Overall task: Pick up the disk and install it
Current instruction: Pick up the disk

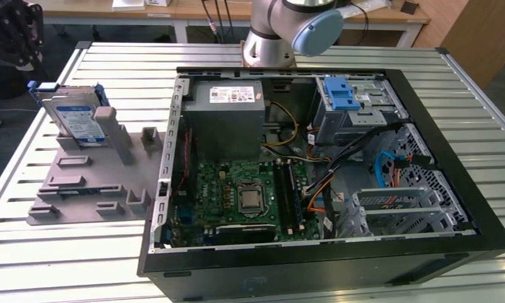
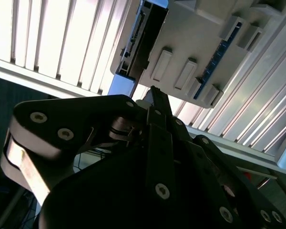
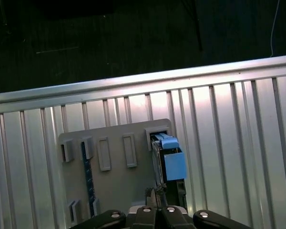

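Disk (image 3: 169, 160) is judged rigid, fairly heavy and shock-sensitive; a grasp across its flat faces is advised. Nearest, the gripper (image 3: 155, 194) is empty, its fingers apparently pressed together. Beyond it the disk is stood on edge in the grey fixture (image 1: 84, 183) on the slatted table (image 1: 33, 252), outside the open computer case (image 1: 320, 268).

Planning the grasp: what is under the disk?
The disk stands upright in a grey holder on the table. Its lower edge is hidden in the holder.
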Motion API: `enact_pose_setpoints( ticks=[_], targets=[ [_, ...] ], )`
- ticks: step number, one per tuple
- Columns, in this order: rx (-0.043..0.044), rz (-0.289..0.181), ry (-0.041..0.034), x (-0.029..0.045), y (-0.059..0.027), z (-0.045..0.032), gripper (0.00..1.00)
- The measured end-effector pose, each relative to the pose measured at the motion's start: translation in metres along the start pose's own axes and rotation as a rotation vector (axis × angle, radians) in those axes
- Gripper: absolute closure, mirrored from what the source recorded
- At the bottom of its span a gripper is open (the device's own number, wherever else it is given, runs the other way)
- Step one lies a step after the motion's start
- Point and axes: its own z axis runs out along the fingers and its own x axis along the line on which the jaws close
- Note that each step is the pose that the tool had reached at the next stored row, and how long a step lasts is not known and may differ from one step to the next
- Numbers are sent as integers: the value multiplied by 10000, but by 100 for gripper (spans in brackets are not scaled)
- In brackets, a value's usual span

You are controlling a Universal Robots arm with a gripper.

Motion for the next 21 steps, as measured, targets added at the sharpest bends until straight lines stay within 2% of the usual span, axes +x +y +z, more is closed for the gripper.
enact_pose_setpoints(
  ticks=[4,6,7,10,11,13,14,15,19,21],
  targets=[
    [-3,-1,7,1,0,9,89],
    [0,-1,13,1,0,12,77],
    [1,-2,18,1,0,14,77],
    [12,-1,32,0,0,23,59],
    [15,-1,30,0,2,32,59],
    [14,1,33,-3,15,46,47],
    [15,0,32,-9,27,54,47],
    [14,0,27,-18,40,66,41],
    [3,-2,-62,-80,68,128,41],
    [1,-7,-86,-85,88,163,41]
  ],
)
